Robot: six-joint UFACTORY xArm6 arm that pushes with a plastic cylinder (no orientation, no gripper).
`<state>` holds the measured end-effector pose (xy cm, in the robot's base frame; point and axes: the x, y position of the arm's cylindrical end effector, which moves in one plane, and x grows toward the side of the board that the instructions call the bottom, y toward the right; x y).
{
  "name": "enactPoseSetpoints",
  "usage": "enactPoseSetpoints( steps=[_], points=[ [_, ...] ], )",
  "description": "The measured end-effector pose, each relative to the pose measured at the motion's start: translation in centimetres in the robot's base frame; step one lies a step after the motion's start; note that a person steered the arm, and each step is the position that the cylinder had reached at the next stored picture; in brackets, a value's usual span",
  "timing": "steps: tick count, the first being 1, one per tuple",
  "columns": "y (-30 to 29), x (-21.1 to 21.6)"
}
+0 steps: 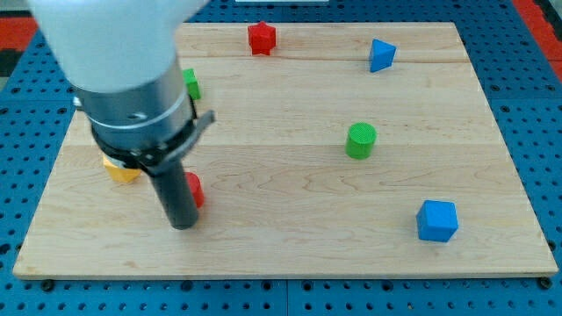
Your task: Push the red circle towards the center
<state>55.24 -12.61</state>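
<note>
The red circle [195,190] lies at the board's lower left, mostly hidden behind my rod; only its right edge shows. My tip [183,224] rests on the board just below and to the left of it, touching or nearly touching. The arm's white and grey body fills the view's upper left.
A red star [262,38] sits at the top middle, a blue triangle [381,54] at the top right, a green cylinder [360,140] right of centre, a blue cube [436,219] at the lower right. A green block [190,84] and a yellow block [121,169] peek from behind the arm. The wooden board [290,254] lies on a blue perforated table.
</note>
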Motion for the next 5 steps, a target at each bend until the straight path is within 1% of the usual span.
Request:
enactPoseSetpoints(
  steps=[1,4,5],
  points=[
    [-0.6,-0.2],
    [-0.6,-7.8],
    [1.7,-8.9]
  ],
)
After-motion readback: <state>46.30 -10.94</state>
